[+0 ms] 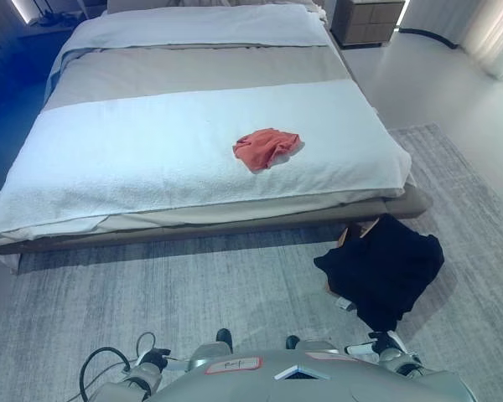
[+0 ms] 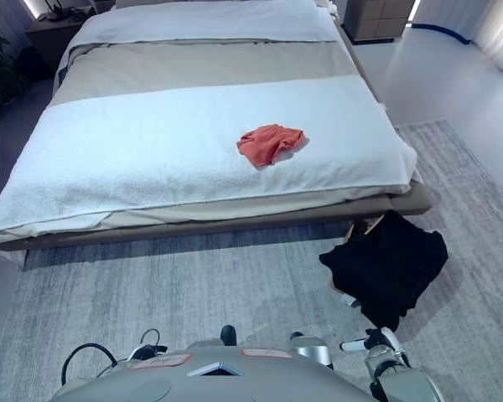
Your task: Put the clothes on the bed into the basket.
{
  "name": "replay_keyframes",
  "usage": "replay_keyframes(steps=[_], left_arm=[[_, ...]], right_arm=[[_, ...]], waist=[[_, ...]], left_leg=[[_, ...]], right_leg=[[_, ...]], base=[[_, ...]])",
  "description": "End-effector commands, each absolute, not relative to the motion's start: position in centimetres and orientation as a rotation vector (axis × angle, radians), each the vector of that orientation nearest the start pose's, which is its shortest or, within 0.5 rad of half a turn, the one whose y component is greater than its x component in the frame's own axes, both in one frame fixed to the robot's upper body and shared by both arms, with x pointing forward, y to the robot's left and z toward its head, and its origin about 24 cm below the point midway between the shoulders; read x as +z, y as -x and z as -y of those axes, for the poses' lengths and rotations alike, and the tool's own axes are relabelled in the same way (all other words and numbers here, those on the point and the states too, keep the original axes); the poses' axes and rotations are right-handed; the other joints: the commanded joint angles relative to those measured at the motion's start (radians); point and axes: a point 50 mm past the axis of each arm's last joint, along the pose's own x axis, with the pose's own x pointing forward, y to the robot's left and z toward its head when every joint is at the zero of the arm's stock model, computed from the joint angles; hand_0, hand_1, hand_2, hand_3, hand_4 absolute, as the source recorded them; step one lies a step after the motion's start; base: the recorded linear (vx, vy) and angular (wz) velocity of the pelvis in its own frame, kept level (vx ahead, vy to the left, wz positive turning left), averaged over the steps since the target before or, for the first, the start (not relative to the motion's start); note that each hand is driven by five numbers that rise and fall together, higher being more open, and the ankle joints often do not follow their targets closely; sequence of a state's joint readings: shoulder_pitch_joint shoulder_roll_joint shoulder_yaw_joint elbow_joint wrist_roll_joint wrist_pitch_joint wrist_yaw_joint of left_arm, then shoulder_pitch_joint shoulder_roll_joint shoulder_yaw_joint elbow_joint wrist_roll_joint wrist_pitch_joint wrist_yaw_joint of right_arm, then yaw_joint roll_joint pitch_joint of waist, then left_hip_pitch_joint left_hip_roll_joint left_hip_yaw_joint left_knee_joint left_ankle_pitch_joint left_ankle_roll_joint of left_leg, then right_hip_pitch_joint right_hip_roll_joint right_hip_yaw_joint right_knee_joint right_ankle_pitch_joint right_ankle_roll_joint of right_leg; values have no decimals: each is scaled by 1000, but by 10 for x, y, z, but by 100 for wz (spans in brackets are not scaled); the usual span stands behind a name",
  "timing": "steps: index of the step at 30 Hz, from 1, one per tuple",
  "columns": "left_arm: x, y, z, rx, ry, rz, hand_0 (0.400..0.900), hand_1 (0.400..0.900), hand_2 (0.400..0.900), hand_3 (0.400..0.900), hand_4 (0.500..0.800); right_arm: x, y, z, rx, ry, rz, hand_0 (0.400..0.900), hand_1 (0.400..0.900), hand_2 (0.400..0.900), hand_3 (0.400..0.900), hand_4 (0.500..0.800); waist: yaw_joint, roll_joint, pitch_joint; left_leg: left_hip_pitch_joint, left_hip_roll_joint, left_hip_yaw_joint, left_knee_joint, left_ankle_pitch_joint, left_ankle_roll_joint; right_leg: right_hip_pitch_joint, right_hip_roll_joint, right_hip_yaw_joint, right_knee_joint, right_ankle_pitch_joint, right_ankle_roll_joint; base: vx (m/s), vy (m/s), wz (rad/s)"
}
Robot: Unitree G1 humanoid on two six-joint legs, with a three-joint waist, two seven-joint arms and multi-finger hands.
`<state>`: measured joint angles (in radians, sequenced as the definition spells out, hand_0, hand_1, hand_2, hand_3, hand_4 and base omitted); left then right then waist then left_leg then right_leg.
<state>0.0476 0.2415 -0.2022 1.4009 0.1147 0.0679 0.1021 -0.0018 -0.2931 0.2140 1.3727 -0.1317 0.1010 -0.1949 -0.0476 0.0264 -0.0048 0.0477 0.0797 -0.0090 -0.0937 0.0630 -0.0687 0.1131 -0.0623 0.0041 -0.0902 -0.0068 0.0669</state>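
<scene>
- Lying crumpled on bed [image 1: 109, 159]: red cloth [image 1: 267, 148].
- Black garment [image 1: 384, 268] drapes over basket [image 1: 350, 235] on rug [image 1: 193, 293].
- Right hand [image 2: 370, 343] low; fingers open.
- Left hand low; grip state unclear.

No readable text, label, number or sign was found anywhere in either view except labels on the robot's own body. Bed cover [image 1: 151, 159] carried no print. Red cloth [image 1: 267, 148] on bed was plain, no tag seen. Dark garment [image 1: 386, 268] draped on floor by bed corner showed no lettering. Nightstand [image 1: 367, 21] at far end bore no markings that could be made out.
</scene>
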Motion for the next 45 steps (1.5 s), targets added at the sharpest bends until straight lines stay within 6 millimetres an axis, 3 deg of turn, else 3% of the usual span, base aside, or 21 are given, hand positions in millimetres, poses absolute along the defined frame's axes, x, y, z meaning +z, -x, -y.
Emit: replay_keyframes(steps=[1, 26, 37, 40, 42, 44, 45], left_arm=[[-163, -36, -265, 125, -536, -1505, 900, 900, 900, 900, 800], [-164, -45, -260, 99, -552, -1475, 900, 900, 900, 900, 800], [-163, -59, -259, 101, -556, -1439, 900, 900, 900, 900, 800], [-162, -62, -260, 114, -551, -1431, 900, 900, 900, 900, 800], [-161, -62, -262, 129, -543, -1432, 900, 900, 900, 900, 800], [-160, -60, -268, 150, -539, -1442, 900, 900, 900, 900, 800], [-160, -59, -269, 154, -538, -1447, 900, 900, 900, 900, 800]], right_arm=[[-150, -78, 284, -137, 766, -1360, 900, 900, 900, 900, 800], [-152, -67, 284, -137, 792, -1391, 900, 900, 900, 900, 800], [-146, -83, 291, -186, 781, -1342, 900, 900, 900, 900, 800], [-145, -90, 291, -186, 785, -1318, 900, 900, 900, 900, 800], [-145, -92, 290, -184, 787, -1306, 900, 900, 900, 900, 800], [-145, -89, 290, -175, 790, -1308, 900, 900, 900, 900, 800], [-145, -88, 292, -173, 800, -1314, 900, 900, 900, 900, 800]], waist=[[22, -23, 45], [-8, -15, 50], [-24, 14, 83], [-27, 10, 98], [-23, 2, 112], [-12, -20, 137], [2, -35, 157]], left_leg=[[75, -33, 11, 6, -90, 11], [88, -26, 29, 6, -101, 13], [75, -4, 26, 13, -81, 8], [40, 4, 31, 107, -105, 3], [-8, 7, 30, 229, -73, -11], [-108, 16, -7, 437, 42, -10], [-184, 2, -42, 567, 94, 1]], right_leg=[[-31, -34, -64, 3, 17, 49], [-22, -21, -47, 8, 13, 38], [-97, 2, -45, 110, -37, 13], [-107, 13, -36, 140, -59, -7], [-101, 29, -32, 145, -66, -26], [-80, 57, -13, 151, -68, -61], [-67, 63, -8, 152, -71, -75]], base=[[-6, -12, 7], [-1, -8, -6], [15, -35, -1], [54, -117, -6], [46, -200, -7], [42, -315, -7], [18, -303, -12]])
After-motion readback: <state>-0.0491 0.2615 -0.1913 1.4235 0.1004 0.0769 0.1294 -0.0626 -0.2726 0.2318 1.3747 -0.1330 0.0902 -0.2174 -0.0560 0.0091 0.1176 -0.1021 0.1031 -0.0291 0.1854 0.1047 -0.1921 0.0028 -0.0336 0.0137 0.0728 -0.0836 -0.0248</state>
